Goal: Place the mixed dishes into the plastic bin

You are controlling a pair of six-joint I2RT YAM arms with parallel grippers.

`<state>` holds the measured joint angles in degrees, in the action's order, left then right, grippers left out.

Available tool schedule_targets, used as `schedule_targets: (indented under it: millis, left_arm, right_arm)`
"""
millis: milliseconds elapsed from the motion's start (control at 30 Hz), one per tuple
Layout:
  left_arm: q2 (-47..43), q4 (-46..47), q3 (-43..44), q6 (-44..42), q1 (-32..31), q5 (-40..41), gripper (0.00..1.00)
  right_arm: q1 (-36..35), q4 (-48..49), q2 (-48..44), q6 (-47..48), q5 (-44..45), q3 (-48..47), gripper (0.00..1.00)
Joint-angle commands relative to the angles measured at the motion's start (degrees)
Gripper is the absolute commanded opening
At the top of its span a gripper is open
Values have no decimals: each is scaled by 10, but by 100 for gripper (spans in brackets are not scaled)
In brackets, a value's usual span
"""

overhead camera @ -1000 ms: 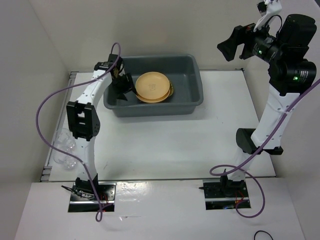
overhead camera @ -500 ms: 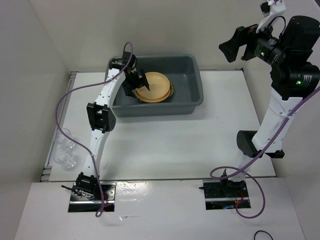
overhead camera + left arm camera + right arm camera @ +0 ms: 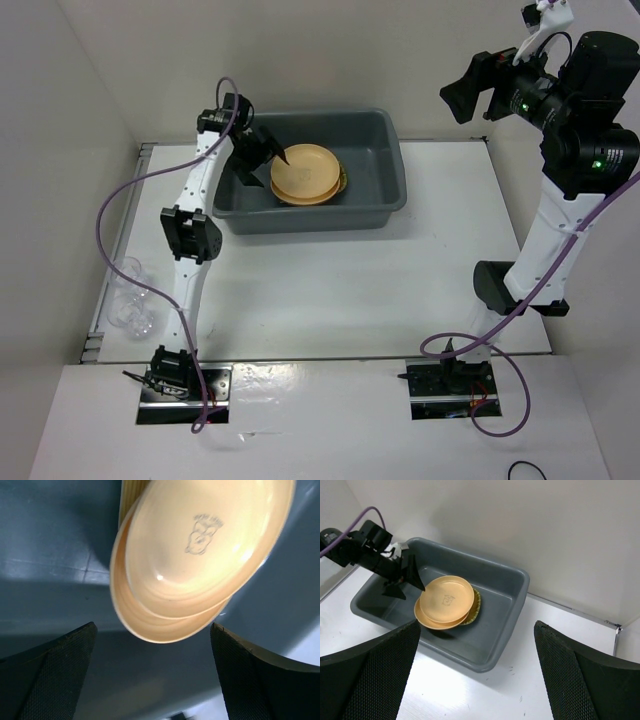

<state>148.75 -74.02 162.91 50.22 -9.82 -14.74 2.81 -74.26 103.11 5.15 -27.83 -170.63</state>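
Observation:
The dark grey plastic bin (image 3: 390, 165) stands at the back of the table. Two pale-orange plates (image 3: 305, 172) lie stacked in it on the yellow bamboo tray (image 3: 343, 180), which shows only as an edge. They also show in the right wrist view (image 3: 446, 600) and the left wrist view (image 3: 200, 560). My left gripper (image 3: 263, 157) is open and empty over the bin's left part, just left of the plates. My right gripper (image 3: 470, 92) is open and empty, held high at the back right. Small clear cups (image 3: 130, 295) stand at the table's left edge.
White walls close the table at the back and left. A purple cable (image 3: 120, 200) loops beside the left arm. The right arm's base column (image 3: 530, 260) stands at the right of the white table (image 3: 330, 290).
My left gripper first moved right over the plates, then drew back left and a little toward the bin's rear left corner. The right arm has barely moved.

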Motion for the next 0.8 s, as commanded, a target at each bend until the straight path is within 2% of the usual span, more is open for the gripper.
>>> schedule_targets:
  millis: [0,167,433,533,600,633,667,767]
  left_arm:
    - [2,-7,59,74,1,-13,100]
    - [2,-7,72,111,-24,7,100]
    - [-39,0,-43,123,-35,46,100]
    - [-13,-5,30,56,-29,67,100]
    - [20,-5,133,8,-13,67,100]
    - [29,10,169,-43,-13,56,100]
    - [19,32,144,-64,-6,48,100]
    - [19,70,149,-132,-1,59,100]
  right_arm:
    - [4,0,-9,-8,2,-10,98]
    - [4,0,-14,-8,-3,-10,98]
    - [4,0,-14,-8,-3,-10,98]
    - [4,0,-14,-8,-3,-10,98]
    - [4,0,-14,-8,-3,-5,98]
    - [4,0,-14,-8,-3,-5,98]
    - [4,0,-20,-8,-3,0,98]
    - [4,0,-26,-8,-3,11,98]
